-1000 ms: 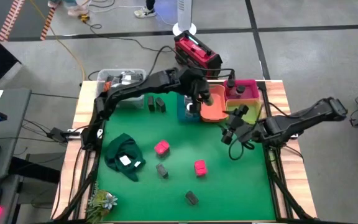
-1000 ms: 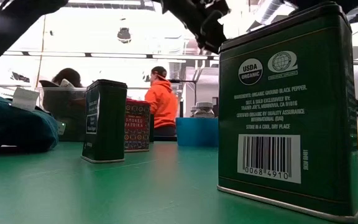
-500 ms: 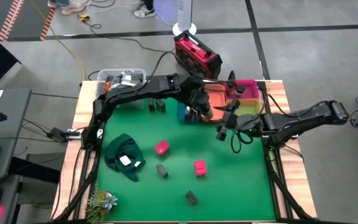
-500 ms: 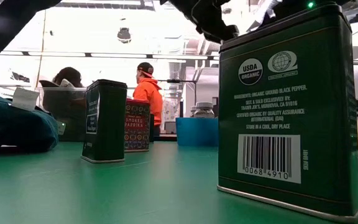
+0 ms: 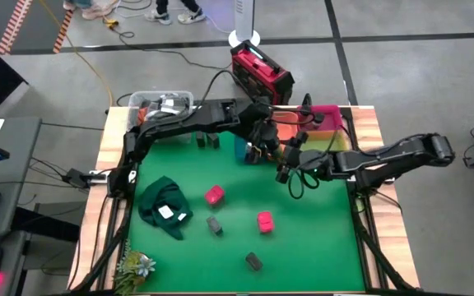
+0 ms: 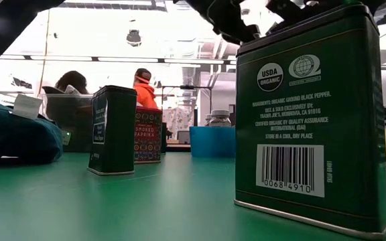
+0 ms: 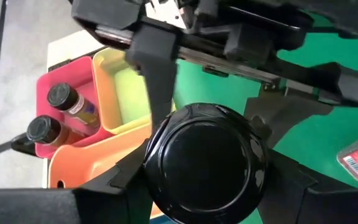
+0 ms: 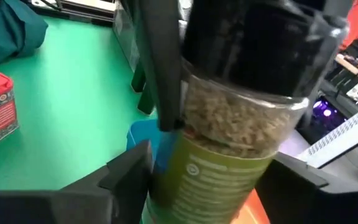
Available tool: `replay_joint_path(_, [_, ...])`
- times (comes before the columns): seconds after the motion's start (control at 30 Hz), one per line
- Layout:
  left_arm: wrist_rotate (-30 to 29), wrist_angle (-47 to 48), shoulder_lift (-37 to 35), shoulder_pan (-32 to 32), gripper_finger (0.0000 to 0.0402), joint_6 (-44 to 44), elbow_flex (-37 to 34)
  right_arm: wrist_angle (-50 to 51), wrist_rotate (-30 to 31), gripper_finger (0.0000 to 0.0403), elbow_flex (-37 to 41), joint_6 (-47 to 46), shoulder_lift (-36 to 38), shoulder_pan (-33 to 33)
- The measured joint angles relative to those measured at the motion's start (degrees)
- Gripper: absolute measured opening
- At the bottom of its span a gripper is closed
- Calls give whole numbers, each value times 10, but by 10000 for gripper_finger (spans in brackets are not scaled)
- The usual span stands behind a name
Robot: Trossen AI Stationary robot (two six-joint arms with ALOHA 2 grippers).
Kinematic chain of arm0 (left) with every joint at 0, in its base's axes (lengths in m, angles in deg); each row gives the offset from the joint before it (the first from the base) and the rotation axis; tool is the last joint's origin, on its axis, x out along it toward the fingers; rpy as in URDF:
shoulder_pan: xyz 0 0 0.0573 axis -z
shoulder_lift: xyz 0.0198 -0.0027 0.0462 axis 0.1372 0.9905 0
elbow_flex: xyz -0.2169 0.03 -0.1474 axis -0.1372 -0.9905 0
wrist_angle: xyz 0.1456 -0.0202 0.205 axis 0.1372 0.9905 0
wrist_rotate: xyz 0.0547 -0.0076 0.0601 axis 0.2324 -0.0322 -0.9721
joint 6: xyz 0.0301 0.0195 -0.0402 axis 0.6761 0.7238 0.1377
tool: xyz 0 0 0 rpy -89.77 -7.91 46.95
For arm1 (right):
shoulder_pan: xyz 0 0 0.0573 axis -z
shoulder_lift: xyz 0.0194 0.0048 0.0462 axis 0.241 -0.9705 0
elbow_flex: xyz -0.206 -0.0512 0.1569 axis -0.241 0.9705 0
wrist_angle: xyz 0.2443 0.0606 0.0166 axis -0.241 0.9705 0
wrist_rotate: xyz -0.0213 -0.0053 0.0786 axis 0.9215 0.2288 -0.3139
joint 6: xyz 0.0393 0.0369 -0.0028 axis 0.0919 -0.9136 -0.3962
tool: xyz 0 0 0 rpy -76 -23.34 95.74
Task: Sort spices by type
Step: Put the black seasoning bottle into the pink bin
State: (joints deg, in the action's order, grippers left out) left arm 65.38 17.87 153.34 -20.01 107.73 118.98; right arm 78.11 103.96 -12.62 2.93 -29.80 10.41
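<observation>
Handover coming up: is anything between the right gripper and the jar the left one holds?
Nothing visible does. The jar sits between the right gripper's open jaws. Only a finger of the left gripper, which holds the jar, runs along its side.

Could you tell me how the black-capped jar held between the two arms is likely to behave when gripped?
The jar looks like smooth glass with a glossy label, so it may slip in the left gripper, which holds it near its top. Being round, it would probably roll if dropped. The right gripper straddles it, open.
</observation>
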Motion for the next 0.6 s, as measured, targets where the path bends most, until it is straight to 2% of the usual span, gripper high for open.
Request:
replay_joint_path(0.17, [-19, 0, 0, 0, 214, -26, 0, -4, -2, 212, 0, -3, -1, 3])
replay_joint_path(0.3, [-55, 3, 0, 3, 237, -39, 0, -3, 3, 167, 0, 2, -1, 3])
replay_joint_path(0.5, [-133, 13, -23, 15, 292, -31, 10, 4, 7, 176, 0, -1, 8, 9])
replay_joint_path(0.6, [-147, 10, -49, 18, 312, -29, 13, 17, 4, 186, 0, -10, 26, 19])
